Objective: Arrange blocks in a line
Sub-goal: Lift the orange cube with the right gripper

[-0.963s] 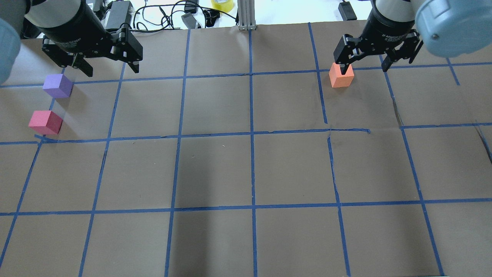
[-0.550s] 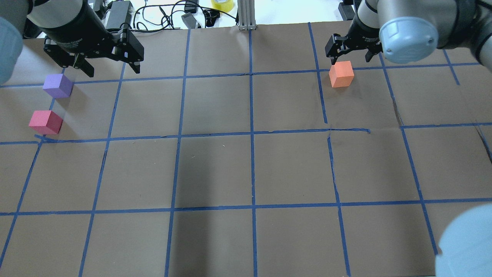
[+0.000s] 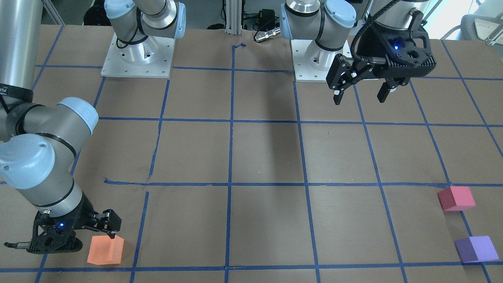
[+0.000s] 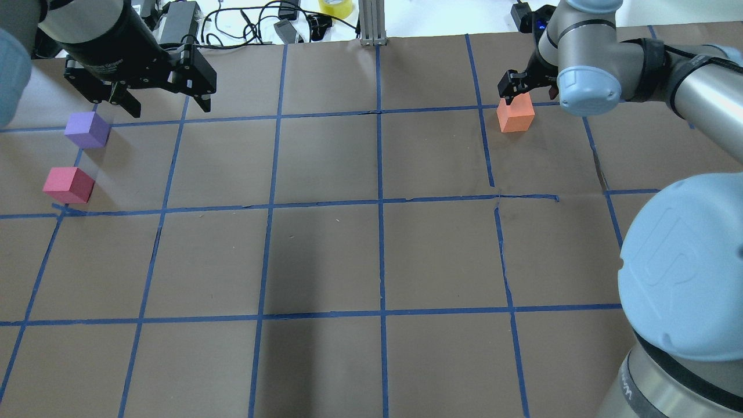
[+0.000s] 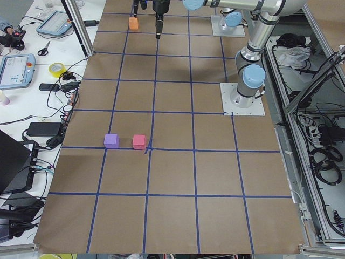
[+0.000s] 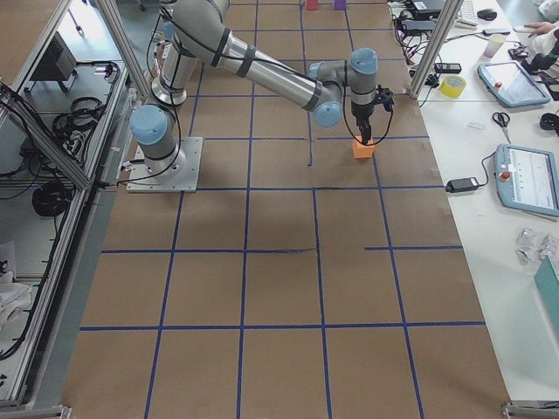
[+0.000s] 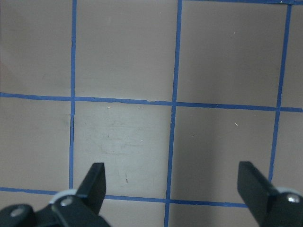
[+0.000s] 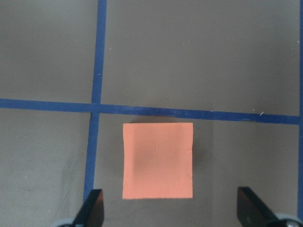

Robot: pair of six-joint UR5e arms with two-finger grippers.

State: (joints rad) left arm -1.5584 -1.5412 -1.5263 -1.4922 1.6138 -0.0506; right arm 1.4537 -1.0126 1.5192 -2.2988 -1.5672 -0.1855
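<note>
The orange block sits on the brown table at the far right; it also shows in the front view and the right wrist view. My right gripper hovers just over it, open, with a finger on each side and nothing held. The purple block and the pinkish red block sit close together at the far left. My left gripper is open and empty, raised above the table to the right of the purple block; its wrist view shows only bare paper between the fingers.
Blue tape lines grid the brown paper. Cables and a yellow tape roll lie beyond the far edge, beside an aluminium post. My right arm's elbow looms over the near right corner. The arm bases stand at the robot's side.
My right arm has swung and its wrist has turned, with the elbow now filling the lower right; its gripper stays over the orange block. The left arm and all blocks have not moved.
</note>
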